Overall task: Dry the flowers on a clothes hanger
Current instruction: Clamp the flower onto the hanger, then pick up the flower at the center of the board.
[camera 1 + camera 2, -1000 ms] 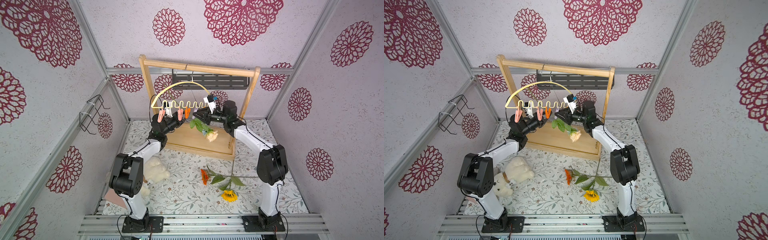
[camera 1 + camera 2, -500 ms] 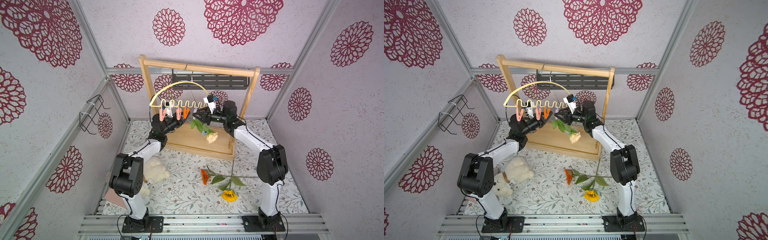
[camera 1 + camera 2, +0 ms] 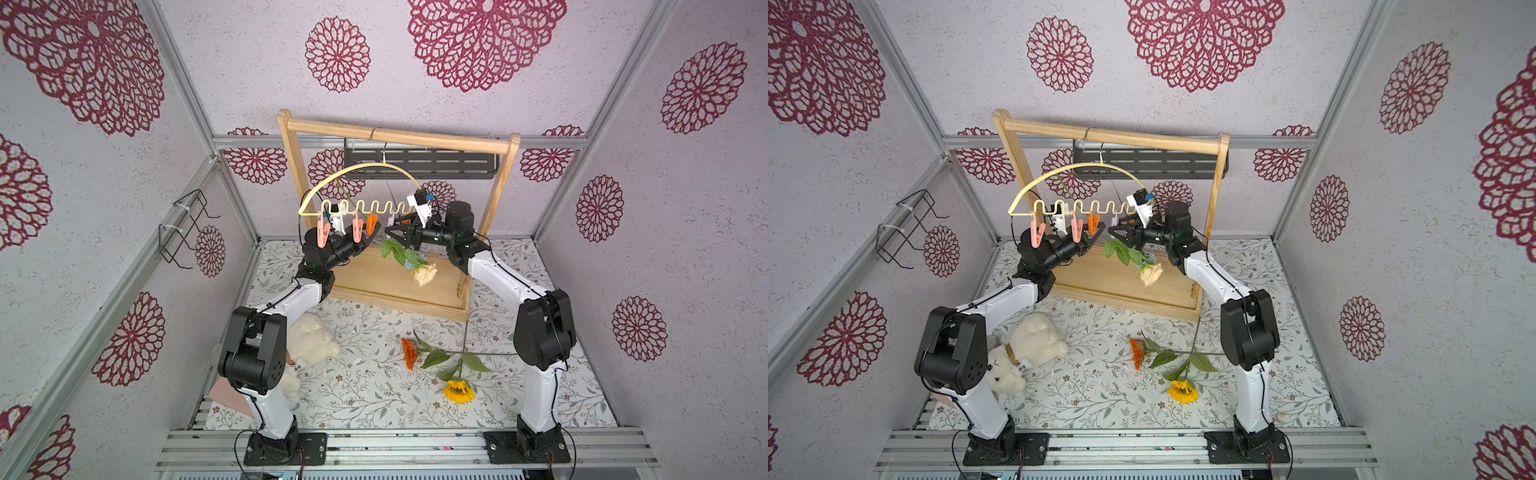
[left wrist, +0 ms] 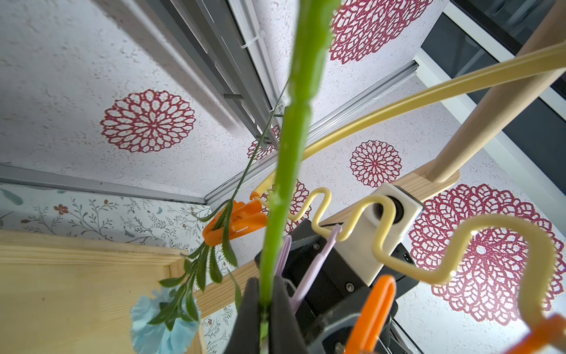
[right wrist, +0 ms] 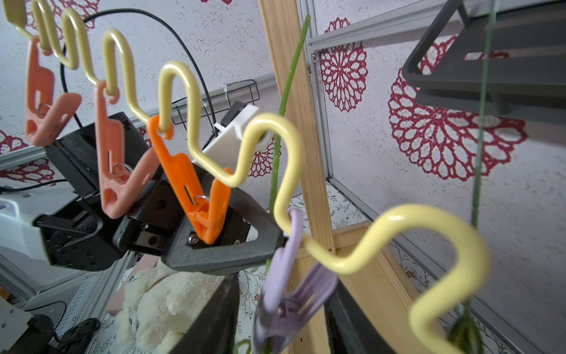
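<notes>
The pale-yellow clothes hanger (image 3: 357,174) (image 3: 1075,168) hangs by its hook from the wooden rack. My left gripper (image 3: 374,235) (image 4: 265,285) is shut on the green stem (image 4: 291,138) of the peach rose (image 3: 424,274), which hangs head down. The lilac clothespin (image 5: 291,294) on the wavy bar sits around that stem. My right gripper (image 3: 392,230) (image 5: 283,306) stands open, one finger on each side of the pin. A light blue carnation (image 4: 159,325) hangs from an orange clothespin (image 4: 235,220). The orange gerbera (image 3: 408,353) and the sunflower (image 3: 458,391) lie on the mat.
The wooden rack frame (image 3: 399,135) stands on its tray base (image 3: 395,291) at the back, with a black shelf (image 3: 419,164) behind it. A white plush toy (image 3: 311,336) lies by the left arm. A black wire rack (image 3: 183,232) is on the left wall.
The right gripper's jaws have spread apart around the lilac clothespin. The hanger has swayed slightly. The left gripper stays shut on the stem.
</notes>
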